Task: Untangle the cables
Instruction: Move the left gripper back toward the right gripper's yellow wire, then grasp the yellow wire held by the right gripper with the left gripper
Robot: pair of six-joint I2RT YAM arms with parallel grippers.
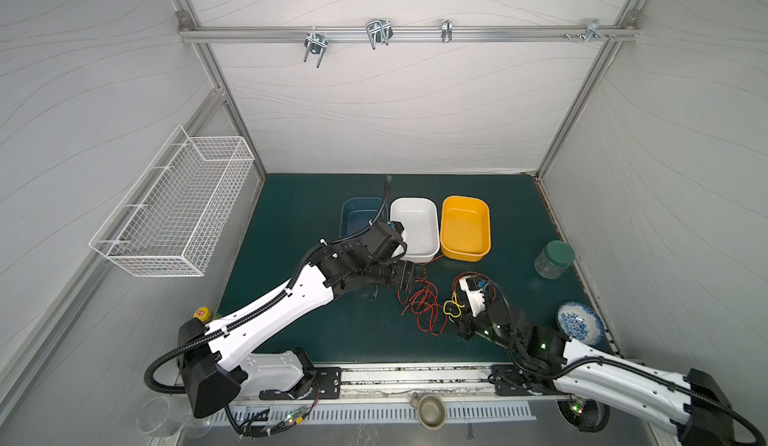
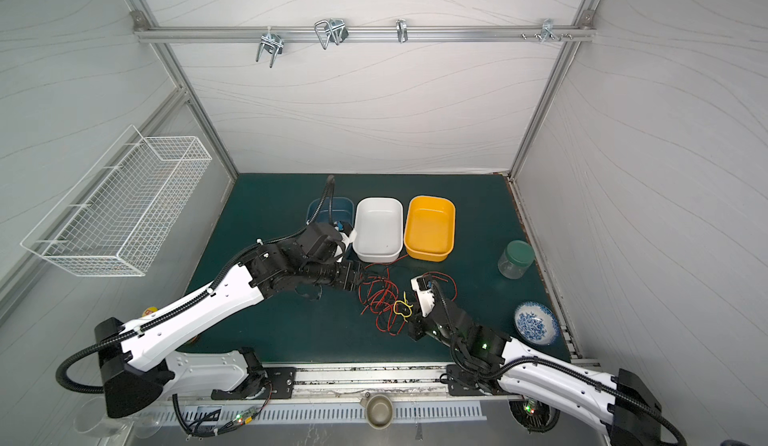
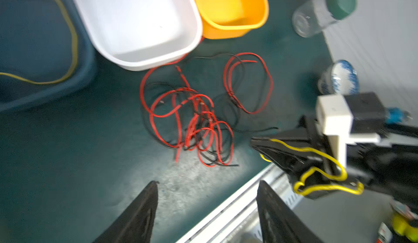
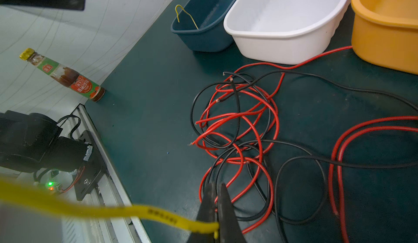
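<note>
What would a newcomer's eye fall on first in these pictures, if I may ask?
Most likely the tangle of red and black cables on the dark green mat, just in front of the white tub. Next, the right claw, shut on a bright yellow cable beside that tangle. Behind stand the blue tub, holding a second yellow cable, and the orange tub.

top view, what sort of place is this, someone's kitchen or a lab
Most likely a robot lab test cell, not a kitchen: white panel walls on aluminium framing, with a left arm and a right arm mounted on a front rail beside a green mat.
</note>
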